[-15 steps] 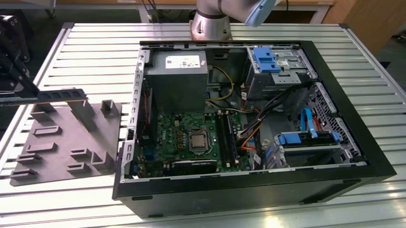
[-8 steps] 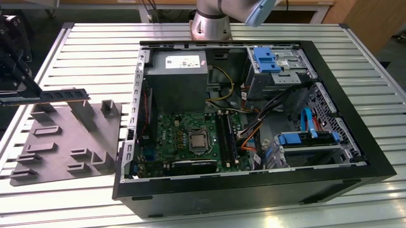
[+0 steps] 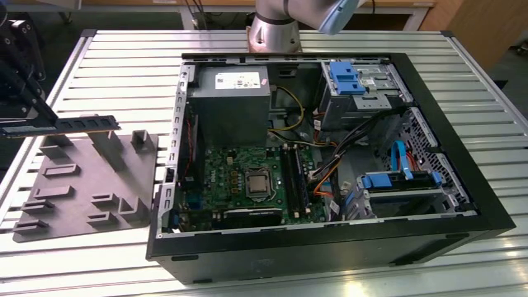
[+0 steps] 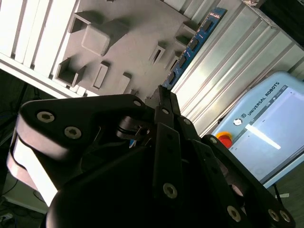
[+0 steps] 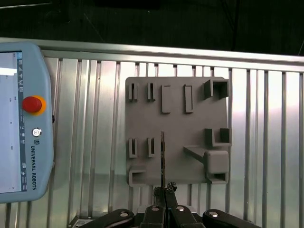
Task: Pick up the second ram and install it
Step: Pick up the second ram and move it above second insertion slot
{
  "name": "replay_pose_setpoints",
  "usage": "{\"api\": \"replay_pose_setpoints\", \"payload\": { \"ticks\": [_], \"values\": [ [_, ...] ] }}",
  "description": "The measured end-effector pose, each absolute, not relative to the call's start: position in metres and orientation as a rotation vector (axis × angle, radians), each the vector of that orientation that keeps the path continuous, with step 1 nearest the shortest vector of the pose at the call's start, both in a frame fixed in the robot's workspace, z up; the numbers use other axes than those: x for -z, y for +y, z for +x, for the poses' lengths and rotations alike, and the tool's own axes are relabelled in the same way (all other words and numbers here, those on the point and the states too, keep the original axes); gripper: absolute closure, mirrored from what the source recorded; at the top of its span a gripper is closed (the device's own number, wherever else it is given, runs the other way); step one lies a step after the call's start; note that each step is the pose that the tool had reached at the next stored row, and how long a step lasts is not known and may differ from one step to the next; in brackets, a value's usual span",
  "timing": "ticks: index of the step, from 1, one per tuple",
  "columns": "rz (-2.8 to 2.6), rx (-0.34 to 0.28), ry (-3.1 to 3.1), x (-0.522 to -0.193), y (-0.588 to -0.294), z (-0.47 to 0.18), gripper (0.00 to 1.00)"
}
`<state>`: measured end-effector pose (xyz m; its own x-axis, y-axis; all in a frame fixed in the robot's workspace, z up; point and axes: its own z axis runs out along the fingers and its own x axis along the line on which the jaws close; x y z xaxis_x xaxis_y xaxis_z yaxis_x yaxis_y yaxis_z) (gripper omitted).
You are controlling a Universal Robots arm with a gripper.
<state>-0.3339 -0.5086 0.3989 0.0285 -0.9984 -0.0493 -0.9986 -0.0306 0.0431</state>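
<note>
Robot arm lifts memory stick: the gripper (image 3: 27, 125) is clamped near the middle of the second ram (image 3: 83, 124), holding it level above the grey tray (image 3: 83, 192) at the exterior view's left. It is well apart from the open computer case (image 3: 330, 247) on the worktop (image 3: 115, 62). Held near its centre, the stick is less likely to twist or slip and meet the motherboard sockets (image 3: 295, 179) crooked.
</note>
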Motion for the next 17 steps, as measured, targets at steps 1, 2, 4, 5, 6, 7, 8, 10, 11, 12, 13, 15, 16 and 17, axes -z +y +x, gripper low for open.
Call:
{"api": "replay_pose_setpoints", "payload": {
  "ticks": [1,2,4,5,6,7,8,10,11,12,13,15,16,17],
  "values": [
    [-2.25,-0.103,2.185,-0.3989,-0.5086,-0.3334,0.88],
    [-2.25,-0.103,2.185,-0.3989,-0.5086,-0.333,0.88],
    [-2.25,-0.103,2.185,-0.3989,-0.5086,-0.3321,0.88],
    [-2.25,-0.103,2.185,-0.3989,-0.5086,-0.3317,0.88],
    [-2.25,-0.103,2.185,-0.3989,-0.5086,-0.3313,0.88],
    [-2.25,-0.103,2.185,-0.3989,-0.5086,-0.3309,0.88],
    [-2.25,-0.103,2.185,-0.3989,-0.5086,-0.3305,0.88],
    [-2.25,-0.103,2.185,-0.3988,-0.5086,-0.3297,0.88],
    [-2.25,-0.103,2.185,-0.3989,-0.5086,-0.3294,0.88],
    [-2.25,-0.103,2.185,-0.3988,-0.5086,-0.329,0.88],
    [-2.25,-0.103,2.185,-0.3989,-0.5086,-0.3286,0.88],
    [-2.25,-0.103,2.185,-0.3989,-0.5086,-0.328,0.88],
    [-2.25,-0.103,2.185,-0.3989,-0.5086,-0.3277,0.88],
    [-2.25,-0.103,2.185,-0.3989,-0.5086,-0.3273,0.88]
  ]
}}
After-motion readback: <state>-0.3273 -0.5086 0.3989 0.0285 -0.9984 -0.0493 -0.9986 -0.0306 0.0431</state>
